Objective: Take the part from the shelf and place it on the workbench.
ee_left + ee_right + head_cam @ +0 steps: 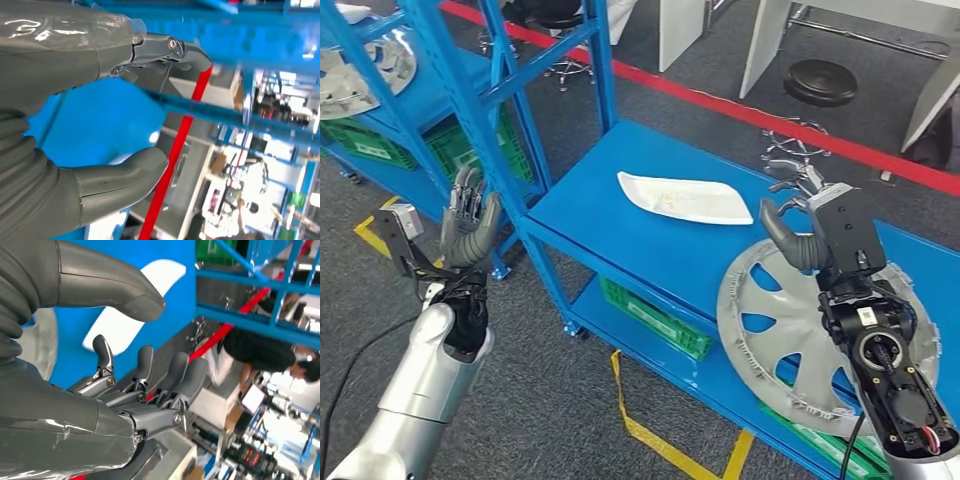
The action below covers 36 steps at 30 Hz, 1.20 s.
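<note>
A silver hubcap (pixel 780 330) lies flat on the blue shelf board (pixel 607 210) at the right. A long white plastic part (pixel 686 198) lies further back on the same board. My right hand (pixel 809 215) is over the hubcap's far rim, fingers spread and holding nothing. In the right wrist view the right hand (pixel 113 395) has an empty gap between thumb and fingers, with the white part (pixel 124 325) and a grey edge of the hubcap (pixel 39 347) beyond it. My left hand (pixel 469 225) is raised left of the shelf post, open and empty. The left wrist view shows the left hand (pixel 56 70) open too.
Blue shelf posts (pixel 482 140) stand between my hands. Green crates (pixel 656 320) sit on the lower board. Another hubcap (pixel 365 70) lies on the neighbouring shelf at far left. A red line (pixel 773 115) is stretched above the floor, and yellow tape (pixel 644 430) marks the floor. A person in black (pixel 260 347) bends nearby.
</note>
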Tool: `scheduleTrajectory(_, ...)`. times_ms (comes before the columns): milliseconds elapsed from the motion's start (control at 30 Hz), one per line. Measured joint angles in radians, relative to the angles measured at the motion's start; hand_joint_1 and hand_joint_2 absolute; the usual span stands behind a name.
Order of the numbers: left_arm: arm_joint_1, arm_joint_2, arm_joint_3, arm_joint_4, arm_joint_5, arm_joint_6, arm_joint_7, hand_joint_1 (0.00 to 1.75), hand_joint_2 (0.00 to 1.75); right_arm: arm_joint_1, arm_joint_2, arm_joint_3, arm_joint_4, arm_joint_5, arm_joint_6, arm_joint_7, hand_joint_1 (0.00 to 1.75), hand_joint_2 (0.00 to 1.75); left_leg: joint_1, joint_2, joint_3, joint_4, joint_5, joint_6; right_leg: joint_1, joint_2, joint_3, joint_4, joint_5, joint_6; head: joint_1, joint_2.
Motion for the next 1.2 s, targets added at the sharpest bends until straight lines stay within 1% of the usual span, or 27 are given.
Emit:
scheduleTrajectory(67, -0.002, -0.001, 0.000, 0.002, -0.001, -0.006, -0.003, 0.00, 1.75, 0.001, 0.000, 0.000, -0.006, 0.001, -0.002, 0.003, 1.75, 1.75, 0.004, -0.024, -0.044, 0.092, -0.049, -0.009, -0.005, 0.016, 0.006, -0.007, 0.004, -0.010, -0.013, 0.000)
scheduleTrajectory(133, 0.001, -0.001, 0.000, 0.005, -0.002, -0.009, -0.005, 0.00, 1.75, 0.007, 0.000, 0.000, -0.008, 0.002, -0.002, 0.005, 1.75, 1.75, 0.006, -0.042, -0.122, 0.237, -0.101, -0.015, -0.005, 0.033, 0.006, -0.008, 0.004, -0.014, -0.026, 0.000)
scheduleTrajectory(167, 0.004, 0.000, 0.000, 0.007, -0.002, -0.009, -0.006, 0.00, 1.75, 0.011, 0.000, 0.000, -0.009, 0.002, -0.002, 0.006, 1.75, 1.75, 0.007, -0.044, -0.151, 0.282, -0.107, -0.016, -0.005, 0.043, 0.006, -0.007, 0.003, -0.015, -0.032, 0.000)
scheduleTrajectory(200, 0.006, 0.000, 0.000, 0.009, -0.002, -0.009, -0.006, 0.00, 1.75, 0.014, 0.000, 0.000, -0.009, 0.003, -0.002, 0.006, 1.75, 1.75, 0.008, -0.045, -0.161, 0.287, -0.094, -0.017, -0.005, 0.054, 0.006, -0.007, 0.003, -0.014, -0.036, 0.000)
scheduleTrajectory(233, 0.007, 0.000, 0.000, 0.010, -0.002, -0.009, -0.007, 0.00, 1.75, 0.015, 0.000, 0.000, -0.010, 0.003, -0.002, 0.006, 1.75, 1.75, 0.010, -0.047, -0.150, 0.250, -0.062, -0.016, -0.006, 0.066, 0.006, -0.005, 0.002, -0.014, -0.041, 0.000)
scheduleTrajectory(267, 0.007, 0.000, 0.000, 0.011, -0.002, -0.009, -0.007, 0.00, 1.75, 0.016, 0.000, 0.001, -0.011, 0.003, -0.002, 0.006, 1.75, 1.75, 0.012, -0.056, -0.122, 0.181, -0.020, -0.015, -0.006, 0.077, 0.007, -0.003, 0.001, -0.012, -0.045, 0.000)
scheduleTrajectory(333, 0.005, 0.000, 0.000, 0.011, -0.002, -0.010, -0.008, 0.00, 1.75, 0.016, 0.000, 0.001, -0.013, 0.003, -0.002, 0.006, 1.75, 1.75, 0.018, -0.087, -0.063, 0.046, 0.035, -0.012, -0.006, 0.098, 0.003, 0.001, -0.002, -0.004, -0.052, 0.000)
scheduleTrajectory(367, 0.005, 0.000, 0.000, 0.011, -0.002, -0.010, -0.008, 0.00, 1.75, 0.015, 0.000, 0.000, -0.015, 0.003, -0.002, 0.006, 1.75, 1.75, 0.019, -0.097, -0.046, 0.010, 0.044, -0.009, -0.006, 0.107, 0.000, 0.002, -0.003, 0.001, -0.053, 0.000)
scheduleTrajectory(400, 0.005, 0.000, 0.000, 0.011, -0.002, -0.010, -0.008, 0.00, 1.75, 0.016, 0.000, 0.000, -0.016, 0.003, -0.002, 0.006, 1.75, 1.75, 0.018, -0.098, -0.042, 0.000, 0.041, -0.006, -0.006, 0.115, -0.003, 0.001, -0.003, 0.008, -0.052, 0.000)
scheduleTrajectory(467, 0.004, -0.001, 0.000, 0.011, -0.002, -0.010, -0.009, 0.00, 1.75, 0.018, -0.001, 0.000, -0.018, 0.003, -0.003, 0.006, 1.75, 1.75, 0.015, -0.079, -0.041, -0.002, 0.043, 0.007, -0.009, 0.123, -0.008, -0.001, -0.002, 0.020, -0.048, 0.000)
scheduleTrajectory(533, 0.001, -0.003, 0.000, 0.011, -0.002, -0.012, -0.010, 0.00, 1.75, 0.019, -0.003, -0.001, -0.020, 0.003, -0.005, 0.007, 1.75, 1.75, 0.015, -0.061, -0.036, -0.008, 0.044, 0.022, -0.008, 0.084, -0.028, 0.036, -0.026, 0.029, -0.041, 0.000)
scheduleTrajectory(600, 0.001, -0.005, 0.000, 0.011, -0.002, -0.012, -0.011, 0.00, 1.75, 0.019, -0.004, -0.001, -0.022, 0.003, -0.007, 0.007, 1.75, 1.75, 0.013, -0.044, -0.033, -0.010, 0.042, 0.032, -0.006, 0.034, -0.084, 0.158, -0.086, 0.033, -0.027, 0.000)
scheduleTrajectory(633, 0.003, -0.005, 0.000, 0.012, -0.002, -0.012, -0.011, 0.00, 1.75, 0.021, -0.004, -0.001, -0.022, 0.003, -0.008, 0.008, 1.75, 1.75, 0.011, -0.035, -0.032, -0.010, 0.041, 0.035, -0.006, 0.025, -0.120, 0.233, -0.116, 0.035, -0.019, 0.000)
scheduleTrajectory(667, 0.005, -0.006, 0.000, 0.012, -0.002, -0.012, -0.011, 0.00, 1.75, 0.023, -0.004, -0.001, -0.022, 0.003, -0.008, 0.009, 1.75, 1.75, 0.009, -0.026, -0.032, -0.010, 0.040, 0.036, -0.005, 0.022, -0.147, 0.290, -0.133, 0.036, -0.013, 0.000)
scheduleTrajectory(700, 0.006, -0.006, 0.000, 0.012, -0.002, -0.012, -0.011, 0.00, 1.75, 0.025, -0.004, -0.001, -0.022, 0.003, -0.008, 0.009, 1.75, 1.75, 0.007, -0.016, -0.030, -0.010, 0.038, 0.037, -0.005, 0.021, -0.158, 0.310, -0.131, 0.035, -0.009, 0.000)
scheduleTrajectory(733, 0.007, -0.007, 0.000, 0.012, -0.002, -0.013, -0.011, 0.00, 1.75, 0.027, -0.004, -0.001, -0.022, 0.003, -0.008, 0.011, 1.75, 1.75, 0.005, -0.007, -0.028, -0.010, 0.036, 0.038, -0.004, 0.018, -0.147, 0.287, -0.110, 0.032, -0.004, 0.000)
scheduleTrajectory(767, 0.007, -0.008, 0.000, 0.012, -0.002, -0.013, -0.011, 0.00, 1.75, 0.028, -0.004, -0.001, -0.023, 0.004, -0.008, 0.012, 1.75, 1.75, 0.003, 0.002, -0.024, -0.010, 0.034, 0.037, -0.002, 0.009, -0.115, 0.223, -0.074, 0.027, -0.001, 0.000)
scheduleTrajectory(833, 0.006, -0.008, 0.000, 0.012, -0.003, -0.017, -0.011, 0.00, 1.75, 0.026, -0.004, 0.000, -0.025, 0.006, -0.006, 0.016, 1.75, 1.75, -0.002, 0.020, -0.017, -0.009, 0.028, 0.033, 0.010, -0.035, -0.041, 0.074, -0.017, 0.013, 0.006, 0.000)
scheduleTrajectory(867, 0.005, -0.008, 0.000, 0.012, -0.003, -0.018, -0.011, 0.00, 1.75, 0.026, -0.004, 0.001, -0.026, 0.008, -0.004, 0.019, 1.75, 1.75, -0.004, 0.028, -0.015, -0.008, 0.026, 0.030, 0.017, -0.052, -0.016, 0.025, -0.005, 0.007, 0.007, 0.000)
scheduleTrajectory(900, 0.004, -0.008, 0.000, 0.012, -0.004, -0.020, -0.011, 0.00, 1.75, 0.026, -0.004, 0.002, -0.027, 0.009, -0.002, 0.021, 1.75, 1.75, -0.007, 0.038, -0.014, -0.008, 0.024, 0.027, 0.022, -0.059, -0.005, 0.004, -0.005, 0.001, 0.007, 0.000)
scheduleTrajectory(967, 0.003, -0.010, 0.000, 0.012, -0.005, -0.021, -0.011, 0.00, 1.75, 0.031, -0.004, 0.004, -0.027, 0.011, 0.003, 0.024, 1.75, 1.75, -0.009, 0.059, -0.011, -0.009, 0.021, 0.019, 0.022, -0.036, 0.001, -0.004, -0.003, -0.008, 0.004, 0.000)
scheduleTrajectory(1000, 0.001, -0.010, 0.000, 0.012, -0.006, -0.021, -0.011, 0.00, 1.75, 0.033, -0.003, 0.006, -0.027, 0.012, 0.006, 0.026, 1.75, 1.75, -0.008, 0.054, -0.010, -0.003, 0.014, 0.014, 0.019, -0.023, 0.003, -0.008, 0.001, -0.012, 0.000, 0.000)
scheduleTrajectory(1067, -0.004, -0.011, 0.000, 0.012, -0.007, -0.021, -0.011, 0.00, 1.75, 0.035, -0.002, 0.010, -0.026, 0.015, 0.012, 0.028, 1.75, 1.75, -0.005, 0.009, -0.037, 0.064, -0.028, 0.004, 0.010, -0.005, 0.008, -0.016, 0.007, -0.023, -0.009, 0.000)
scheduleTrajectory(1100, -0.006, -0.010, 0.000, 0.012, -0.007, -0.021, -0.010, 0.00, 1.75, 0.036, 0.000, 0.013, -0.025, 0.017, 0.015, 0.031, 1.75, 1.75, -0.001, -0.020, -0.067, 0.128, -0.059, 0.000, 0.008, 0.003, 0.007, -0.017, 0.009, -0.026, -0.016, 0.000)
scheduleTrajectory(1133, -0.005, -0.008, 0.000, 0.012, -0.008, -0.020, -0.009, 0.00, 1.75, 0.038, 0.001, 0.017, -0.023, 0.020, 0.018, 0.035, 1.75, 1.75, 0.000, -0.037, -0.105, 0.202, -0.089, -0.002, 0.007, 0.011, 0.005, -0.017, 0.010, -0.028, -0.023, 0.000)
scheduleTrajectory(1167, -0.003, -0.007, 0.000, 0.012, -0.009, -0.020, -0.008, 0.00, 1.75, 0.040, 0.002, 0.022, -0.019, 0.024, 0.022, 0.041, 1.75, 1.75, 0.002, -0.044, -0.139, 0.263, -0.107, -0.005, 0.006, 0.019, 0.004, -0.016, 0.010, -0.028, -0.029, 0.000)
scheduleTrajectory(1200, -0.001, -0.006, 0.000, 0.012, -0.009, -0.019, -0.007, 0.00, 1.75, 0.041, 0.003, 0.027, -0.015, 0.029, 0.026, 0.047, 1.75, 1.75, 0.004, -0.047, -0.158, 0.292, -0.107, -0.006, 0.006, 0.028, 0.004, -0.016, 0.010, -0.028, -0.034, 0.000)
